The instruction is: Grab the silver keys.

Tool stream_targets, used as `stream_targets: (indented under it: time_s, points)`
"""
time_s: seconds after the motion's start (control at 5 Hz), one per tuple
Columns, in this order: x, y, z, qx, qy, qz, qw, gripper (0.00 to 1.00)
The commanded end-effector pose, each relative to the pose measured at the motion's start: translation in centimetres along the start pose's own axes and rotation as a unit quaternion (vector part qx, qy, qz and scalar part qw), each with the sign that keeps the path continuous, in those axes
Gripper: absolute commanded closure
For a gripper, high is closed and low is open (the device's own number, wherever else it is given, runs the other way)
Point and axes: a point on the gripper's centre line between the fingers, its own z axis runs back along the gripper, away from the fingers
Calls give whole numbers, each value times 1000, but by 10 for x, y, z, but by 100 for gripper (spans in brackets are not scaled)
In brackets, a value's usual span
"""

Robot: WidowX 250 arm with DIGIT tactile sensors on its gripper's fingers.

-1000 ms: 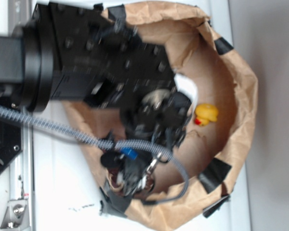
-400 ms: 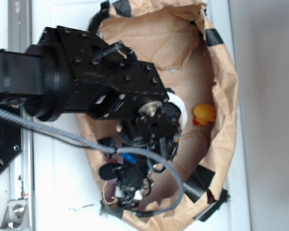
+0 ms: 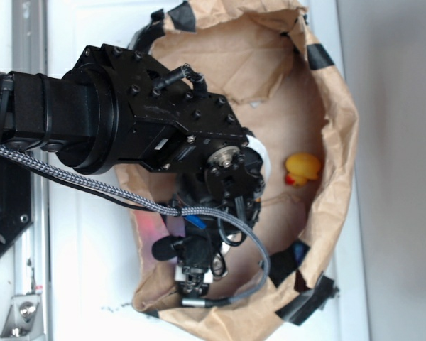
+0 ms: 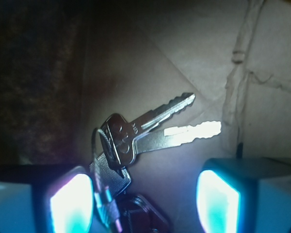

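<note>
Exterior: my gripper is down inside the paper bag, keys mostly hidden under it. Wrist: jaws spread, silver keys between the pads, nearer the left one. I'd shift toward the key heads, then close.

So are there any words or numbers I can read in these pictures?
Silver keys: tiny stamped marks on one key's head, too small and blurred to read.
Yellow duck, brown paper bag, robot arm: no writing visible.
Nothing readable anywhere.

Gripper low (fingers parted)
</note>
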Motion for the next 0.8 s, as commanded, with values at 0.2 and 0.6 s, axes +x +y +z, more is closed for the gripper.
stream_targets:
  time_s: [0.2,0.6]
  points:
    - [-21,-5,-1,-16,1,-25,1000,100]
    - [-15,-4,26,24,-49,-2,998,100]
